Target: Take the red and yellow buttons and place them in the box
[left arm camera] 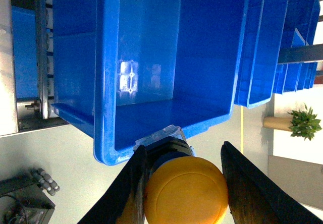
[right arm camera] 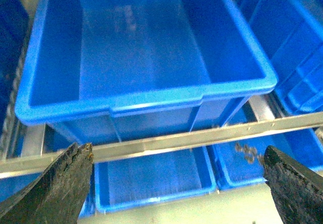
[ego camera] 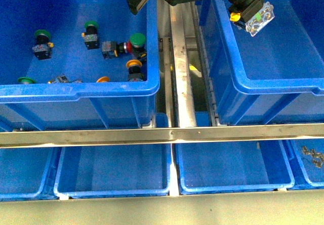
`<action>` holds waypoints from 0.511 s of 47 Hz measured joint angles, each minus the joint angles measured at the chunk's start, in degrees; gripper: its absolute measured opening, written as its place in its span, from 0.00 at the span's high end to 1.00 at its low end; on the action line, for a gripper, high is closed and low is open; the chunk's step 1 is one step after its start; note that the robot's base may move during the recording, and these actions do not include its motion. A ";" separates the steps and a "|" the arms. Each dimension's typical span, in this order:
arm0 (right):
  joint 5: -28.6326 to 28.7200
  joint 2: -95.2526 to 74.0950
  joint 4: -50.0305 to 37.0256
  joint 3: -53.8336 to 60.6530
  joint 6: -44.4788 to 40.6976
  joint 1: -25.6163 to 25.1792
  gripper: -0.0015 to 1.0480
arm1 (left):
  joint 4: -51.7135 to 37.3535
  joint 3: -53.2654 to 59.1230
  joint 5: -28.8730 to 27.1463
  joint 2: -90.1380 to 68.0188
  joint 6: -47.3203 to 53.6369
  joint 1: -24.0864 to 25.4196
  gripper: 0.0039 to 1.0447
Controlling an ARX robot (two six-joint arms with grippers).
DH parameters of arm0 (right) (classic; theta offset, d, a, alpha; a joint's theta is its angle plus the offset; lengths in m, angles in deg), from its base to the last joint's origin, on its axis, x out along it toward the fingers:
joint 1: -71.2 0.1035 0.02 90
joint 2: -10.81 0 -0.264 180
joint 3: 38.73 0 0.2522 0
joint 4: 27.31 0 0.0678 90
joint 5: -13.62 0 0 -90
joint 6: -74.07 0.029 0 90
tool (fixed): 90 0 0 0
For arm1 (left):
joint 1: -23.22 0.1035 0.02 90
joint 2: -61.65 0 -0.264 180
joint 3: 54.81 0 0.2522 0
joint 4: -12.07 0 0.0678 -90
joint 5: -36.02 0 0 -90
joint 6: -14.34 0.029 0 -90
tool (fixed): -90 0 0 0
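One yellow button [left arm camera: 186, 196]: pinched in my left tool [left arm camera: 182, 181], over the box [ego camera: 273, 85]
My right tool [right arm camera: 179, 166]: spread wide, box below it

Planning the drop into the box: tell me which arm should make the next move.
Left. The left gripper is shut on the yellow button, which hangs over the blue crate; opening should drop it in. The right gripper is open and holds nothing.

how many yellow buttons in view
3 yellow buttons: one in the left end effector, one by the left crate's right wall, one behind its near rim; others may be hidden.
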State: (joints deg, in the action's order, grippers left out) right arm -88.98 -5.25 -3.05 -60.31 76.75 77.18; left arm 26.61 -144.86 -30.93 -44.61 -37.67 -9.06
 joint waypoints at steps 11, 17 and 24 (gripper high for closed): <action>12.79 -41.51 -38.05 -7.15 -12.50 4.96 0.06 | 0.11 -0.72 -0.28 -0.04 0.02 -0.35 0.67; 16.39 -56.68 -49.33 -12.68 -15.65 5.68 0.06 | 0.31 -0.72 -0.50 -0.04 0.09 -0.20 0.67; 18.60 -62.80 -50.62 -15.98 -18.32 7.32 0.06 | 0.33 -0.72 -0.52 -0.04 0.31 -0.20 0.67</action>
State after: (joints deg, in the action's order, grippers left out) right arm -70.38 -68.04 -53.67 -76.29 58.43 84.50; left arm 26.94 -145.58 -31.45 -44.65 -37.36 -9.25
